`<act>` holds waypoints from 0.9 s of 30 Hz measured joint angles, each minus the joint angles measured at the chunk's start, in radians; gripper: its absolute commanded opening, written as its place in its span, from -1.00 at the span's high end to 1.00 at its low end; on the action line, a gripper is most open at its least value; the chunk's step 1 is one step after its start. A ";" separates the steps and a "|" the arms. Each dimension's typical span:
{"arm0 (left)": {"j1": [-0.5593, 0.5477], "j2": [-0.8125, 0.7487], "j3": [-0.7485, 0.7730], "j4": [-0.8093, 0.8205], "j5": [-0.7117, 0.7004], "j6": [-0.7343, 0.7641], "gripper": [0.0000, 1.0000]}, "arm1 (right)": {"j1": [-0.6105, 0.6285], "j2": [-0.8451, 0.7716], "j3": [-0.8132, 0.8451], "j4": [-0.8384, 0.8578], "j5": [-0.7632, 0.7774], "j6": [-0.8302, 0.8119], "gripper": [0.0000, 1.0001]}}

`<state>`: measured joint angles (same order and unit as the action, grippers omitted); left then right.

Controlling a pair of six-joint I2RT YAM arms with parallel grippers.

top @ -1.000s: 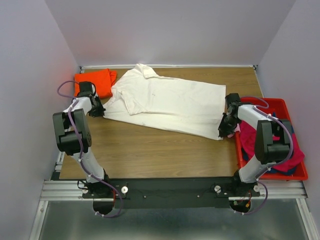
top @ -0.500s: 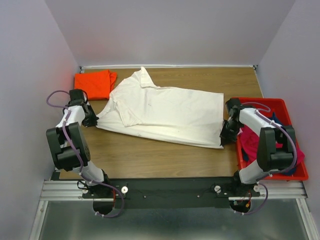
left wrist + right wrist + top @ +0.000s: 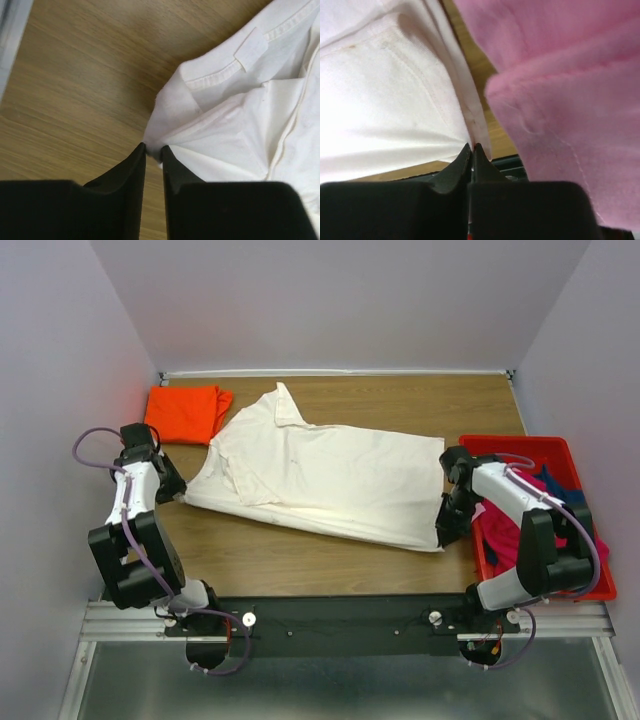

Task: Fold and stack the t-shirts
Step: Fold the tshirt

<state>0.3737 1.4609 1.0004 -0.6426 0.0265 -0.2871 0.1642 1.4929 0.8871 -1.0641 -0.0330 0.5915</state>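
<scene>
From above, we see the big cream-white shirt (image 3: 330, 480) lying long and flat across the brown wooden worktop (image 3: 300, 565), between our two arms. Our left tool (image 3: 178, 492) is at the sleeve end and our right tool (image 3: 447, 530) is at the bottom end, so we think the shirt is being pulled tight to smooth it before a fold. A folded orange shirt (image 3: 185, 412) sits at the far left corner, likely the start of the stack. A heap of other shirts (image 3: 497, 523) waits in the hard red bin (image 3: 515, 444) on the right. Through the left wrist camera, the two black fingers are slightly open at a little corner of the white cloth, which bunches into soft folds there. We also see thin stitched seams and a small sewn label (image 3: 252, 47). Through the right wrist camera, the fingers are pinched shut on the stitched bottom hem (image 3: 472, 112) of the same shirt, with a fuzzy pink shirt (image 3: 570, 100) close beside it. The white cloth looks thin and floppy, so it may slip if we tug hard.
</scene>
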 measured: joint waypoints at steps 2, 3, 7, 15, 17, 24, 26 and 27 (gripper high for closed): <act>0.003 -0.013 0.000 -0.003 -0.012 0.009 -0.11 | 0.000 -0.003 0.004 -0.026 0.004 -0.005 0.11; 0.008 -0.023 0.000 -0.004 -0.016 0.014 -0.12 | 0.000 -0.003 0.010 -0.044 0.007 -0.006 0.02; 0.007 -0.068 0.021 -0.030 -0.027 0.012 -0.13 | 0.000 -0.003 0.068 -0.097 0.013 -0.009 -0.18; -0.220 -0.177 0.023 0.004 0.020 -0.056 -0.10 | 0.000 0.002 0.222 -0.056 -0.009 -0.033 -0.20; -0.333 -0.161 -0.011 0.021 0.063 -0.086 -0.10 | 0.000 0.021 0.247 -0.037 -0.025 -0.043 -0.20; -0.434 -0.087 -0.107 0.012 0.132 -0.151 -0.10 | 0.000 0.080 0.280 0.019 -0.056 -0.072 -0.21; -0.436 -0.077 -0.114 0.015 0.138 -0.156 -0.09 | 0.000 0.085 0.280 0.027 -0.064 -0.080 -0.21; -0.437 -0.074 -0.116 0.019 0.142 -0.156 -0.08 | 0.000 0.085 0.280 0.031 -0.066 -0.082 -0.21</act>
<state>-0.0635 1.3869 0.8848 -0.6239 0.1680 -0.4435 0.1642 1.5784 1.1671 -1.0336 -0.0994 0.5095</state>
